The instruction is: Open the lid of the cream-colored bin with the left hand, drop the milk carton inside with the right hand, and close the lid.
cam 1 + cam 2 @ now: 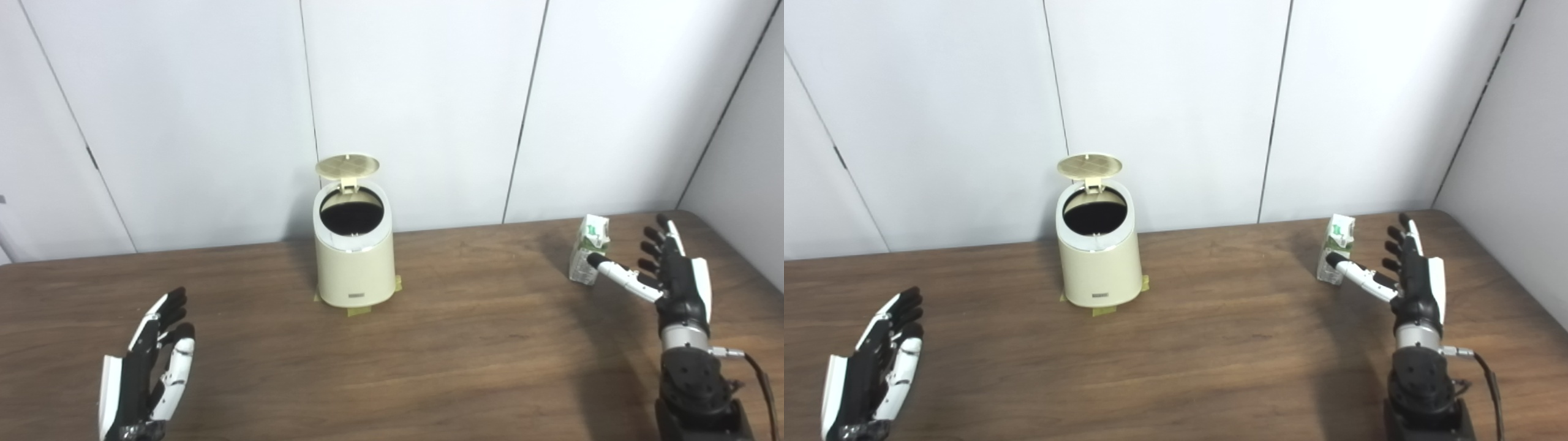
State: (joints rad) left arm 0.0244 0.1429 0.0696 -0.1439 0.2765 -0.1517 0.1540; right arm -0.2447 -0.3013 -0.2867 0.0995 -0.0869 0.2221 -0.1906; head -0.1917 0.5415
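Note:
The cream-colored bin point(355, 257) stands at the back middle of the table, its round lid point(347, 166) tipped up and its dark inside showing. A small white and green milk carton point(590, 248) stands upright at the right. My right hand point(667, 272) is open just right of the carton; its thumb reaches in front of the carton's lower part, and the other fingers point up, apart from it. My left hand point(150, 361) is open near the front left, far from the bin, holding nothing.
The brown wooden table point(478, 343) ends against white wall panels behind the bin. Strips of yellow tape point(358, 310) lie at the bin's foot. A cable point(756, 367) trails from my right wrist.

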